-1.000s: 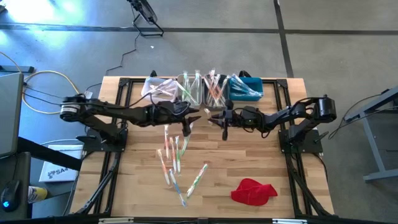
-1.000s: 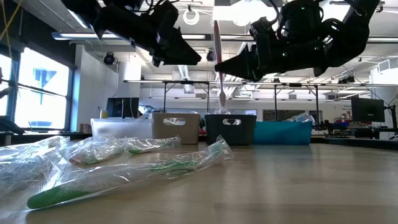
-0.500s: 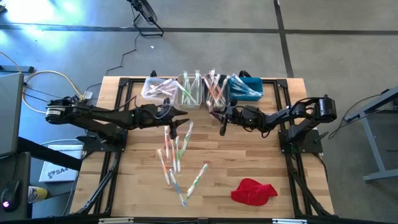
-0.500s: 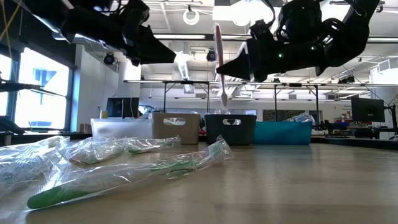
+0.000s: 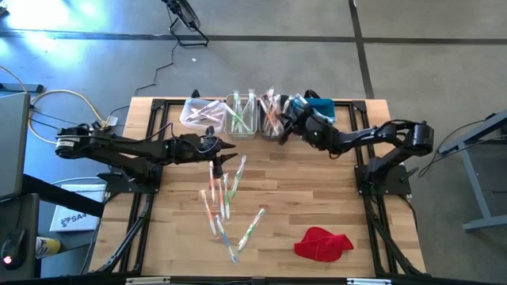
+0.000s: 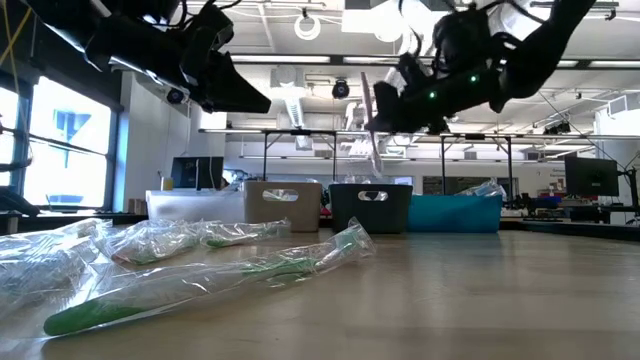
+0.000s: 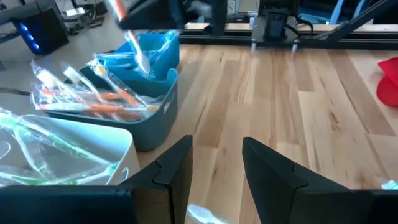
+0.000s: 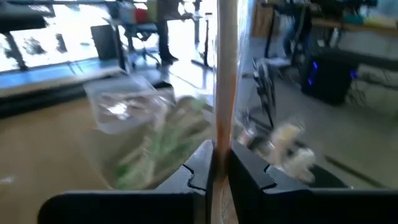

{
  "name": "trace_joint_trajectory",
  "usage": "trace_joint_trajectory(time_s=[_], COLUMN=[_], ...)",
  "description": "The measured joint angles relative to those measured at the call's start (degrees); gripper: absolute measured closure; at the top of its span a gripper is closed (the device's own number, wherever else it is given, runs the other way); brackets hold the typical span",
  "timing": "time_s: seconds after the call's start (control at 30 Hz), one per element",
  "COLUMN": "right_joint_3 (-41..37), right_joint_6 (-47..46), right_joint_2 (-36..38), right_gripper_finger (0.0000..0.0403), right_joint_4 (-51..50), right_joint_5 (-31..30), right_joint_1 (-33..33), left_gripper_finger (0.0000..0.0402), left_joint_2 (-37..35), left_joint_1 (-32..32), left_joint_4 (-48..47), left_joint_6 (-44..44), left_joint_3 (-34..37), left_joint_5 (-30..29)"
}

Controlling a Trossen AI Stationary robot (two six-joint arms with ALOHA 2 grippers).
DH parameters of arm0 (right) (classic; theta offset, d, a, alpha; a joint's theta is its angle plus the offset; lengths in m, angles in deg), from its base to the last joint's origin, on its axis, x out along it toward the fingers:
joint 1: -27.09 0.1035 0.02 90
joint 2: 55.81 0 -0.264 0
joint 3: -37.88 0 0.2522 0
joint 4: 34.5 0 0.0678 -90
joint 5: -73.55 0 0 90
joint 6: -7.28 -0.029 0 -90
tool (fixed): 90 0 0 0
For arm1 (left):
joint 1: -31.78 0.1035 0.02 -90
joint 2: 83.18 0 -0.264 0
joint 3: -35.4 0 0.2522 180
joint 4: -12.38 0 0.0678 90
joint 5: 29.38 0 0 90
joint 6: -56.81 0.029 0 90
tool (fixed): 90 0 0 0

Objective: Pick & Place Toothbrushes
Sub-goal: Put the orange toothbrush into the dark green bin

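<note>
**Right claw holding an orange toothbrush up by the bins**

So the right claw (image 5: 287, 127) is up over the back of the tabletop (image 5: 317, 206), right at the row of bins. It's pinched tight on an orange toothbrush (image 8: 222, 68) in a clear wrapper, and in the right wrist view the stick runs straight up between the two fingers (image 8: 249, 171). From the low view that same toothbrush (image 6: 371, 115) hangs tilted in the air under the arm, clear of the wood.

The left claw (image 5: 226, 153) hovers near the middle, just beside the top end of the loose pile, fingers spread with nothing between them. The left wrist view shows the gap pretty clearly.

The rest of the toothbrushes (image 5: 224, 198) lie scattered on the tabletop in a loose bunch of green, orange and blue handles, all in wrappers. More are already sorted: green ones in the beige bin (image 7: 74, 140), orange ones in the grey bin (image 7: 158, 106), blue ones in the blue bin (image 5: 321, 111).

A red cloth (image 5: 323, 242) sits near the front right, well apart from everything.
</note>
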Motion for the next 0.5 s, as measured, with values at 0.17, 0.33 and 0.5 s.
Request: trace_joint_trajectory(time_s=[0.17,0.33,0.5], right_joint_3=[0.6,0.7,0.7], right_joint_6=[-4.6,-7.0,-9.6], right_joint_2=[0.0,-0.4,-2.9], right_gripper_finger=[0.0372,0.0372,0.0372], right_joint_4=[-5.9,-6.9,-7.4], right_joint_5=[0.0,3.1,4.8], right_joint_1=[-4.1,-6.8,-7.9], left_gripper_finger=[0.0265,0.0265,0.0265], left_joint_2=[0.0,0.0,0.0], left_joint_1=[0.0,0.0,0.0], left_joint_4=[0.1,0.3,0.5], left_joint_6=[0.1,0.1,0.1], left_joint_3=[0.0,0.0,0.0], left_joint_5=[0.0,0.0,0.0])
